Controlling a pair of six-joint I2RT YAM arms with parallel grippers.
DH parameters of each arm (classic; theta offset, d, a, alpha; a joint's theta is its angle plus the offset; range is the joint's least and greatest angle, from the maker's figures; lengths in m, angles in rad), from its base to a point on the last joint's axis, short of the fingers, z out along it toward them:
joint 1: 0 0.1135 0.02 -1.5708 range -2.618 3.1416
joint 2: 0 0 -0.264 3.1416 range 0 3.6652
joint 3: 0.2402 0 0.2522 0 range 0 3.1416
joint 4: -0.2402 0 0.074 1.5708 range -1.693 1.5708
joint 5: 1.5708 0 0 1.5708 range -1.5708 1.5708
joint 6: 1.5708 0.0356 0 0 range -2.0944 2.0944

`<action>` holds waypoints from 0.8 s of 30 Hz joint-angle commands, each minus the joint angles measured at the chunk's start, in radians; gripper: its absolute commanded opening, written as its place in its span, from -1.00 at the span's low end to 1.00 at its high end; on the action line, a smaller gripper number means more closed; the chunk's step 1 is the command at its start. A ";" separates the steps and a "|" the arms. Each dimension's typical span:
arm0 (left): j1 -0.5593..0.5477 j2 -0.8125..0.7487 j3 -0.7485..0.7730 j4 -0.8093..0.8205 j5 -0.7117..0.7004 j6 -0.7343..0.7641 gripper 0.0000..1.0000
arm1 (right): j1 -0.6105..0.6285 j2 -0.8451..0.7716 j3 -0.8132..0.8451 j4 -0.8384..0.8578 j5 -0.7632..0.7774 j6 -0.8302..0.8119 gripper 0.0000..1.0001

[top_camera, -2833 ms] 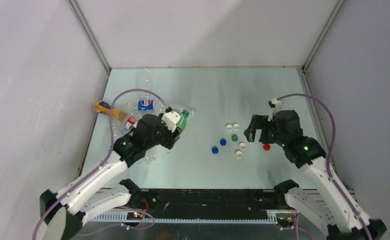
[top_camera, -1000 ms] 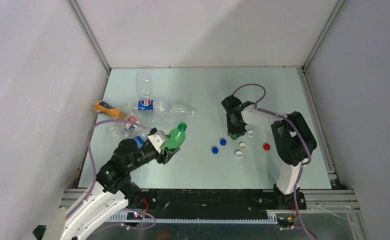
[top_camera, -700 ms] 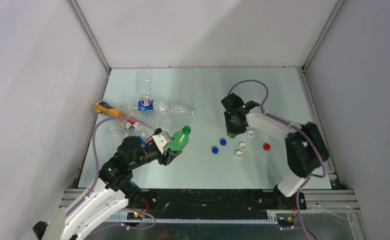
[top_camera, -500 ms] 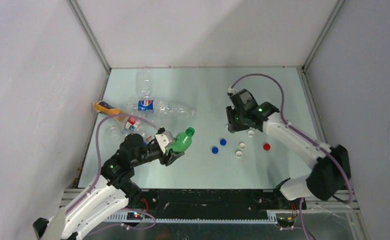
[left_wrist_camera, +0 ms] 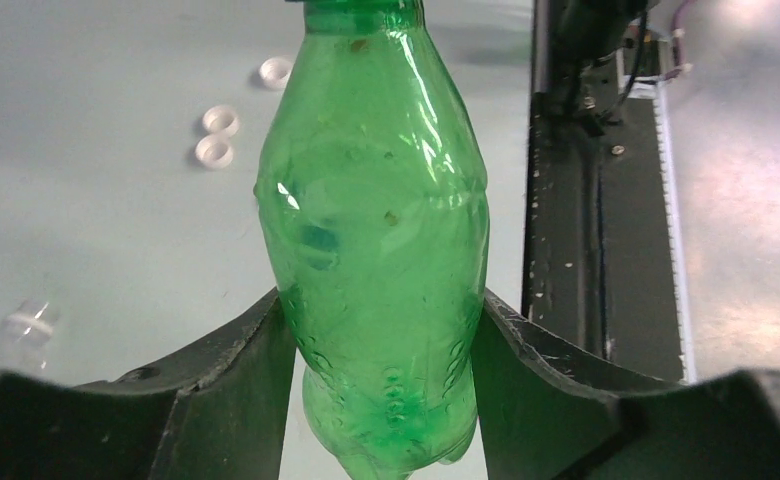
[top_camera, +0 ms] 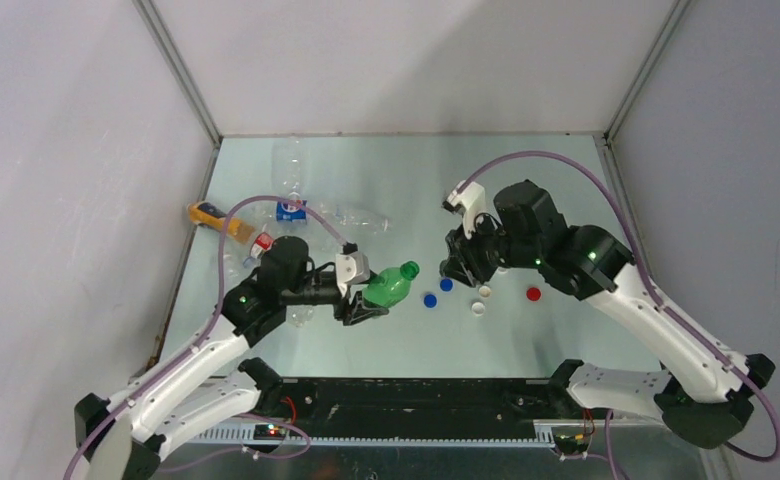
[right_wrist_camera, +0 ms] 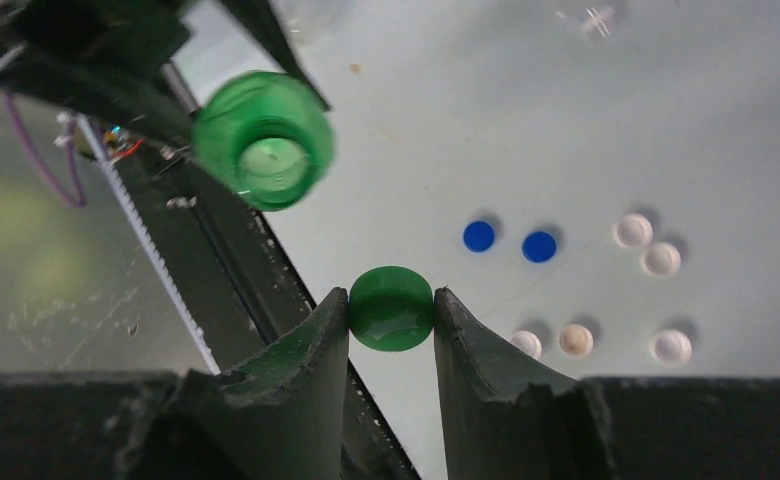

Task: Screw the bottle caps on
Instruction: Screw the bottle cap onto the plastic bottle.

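Left pincer [left_wrist_camera: 381,300]: part closed, both fingers clamped on the lower body of the green bottle [left_wrist_camera: 371,220]. Bottle is held off the worktop [top_camera: 566,170], lying near level. Its neck points right and the mouth is bare.

Right pincer [right_wrist_camera: 391,305]: narrow gap, green cap [right_wrist_camera: 391,312] pinched edge to edge between the fingertips. Cap and bottle mouth are apart, roughly facing each other, over mid-worktop.

Around the right pincer, loose caps lie on the worktop:
- two blue caps [top_camera: 429,299] close together
- a white cap [top_camera: 478,308]
- a cream cap [top_camera: 485,291] just beyond the white one
- a red cap [top_camera: 534,294] further right

Further back, left side: orange bottle [top_camera: 209,213] at the left edge. Clear bottles [top_camera: 361,218] lie in a loose heap, one with a blue label. Another clear one lies near the far edge.
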 commanded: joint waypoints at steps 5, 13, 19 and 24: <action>-0.004 0.127 0.151 -0.058 0.229 0.101 -0.30 | 0.077 -0.067 0.036 0.062 -0.177 -0.304 -0.55; -0.011 0.162 0.220 -0.187 0.263 0.177 -0.34 | 0.084 -0.083 0.035 0.088 -0.231 -0.438 -0.55; -0.019 0.169 0.244 -0.235 0.263 0.200 -0.36 | 0.085 -0.094 0.035 0.113 -0.295 -0.470 -0.55; -0.023 0.161 0.248 -0.244 0.254 0.208 -0.37 | 0.085 -0.089 0.035 0.113 -0.360 -0.483 -0.55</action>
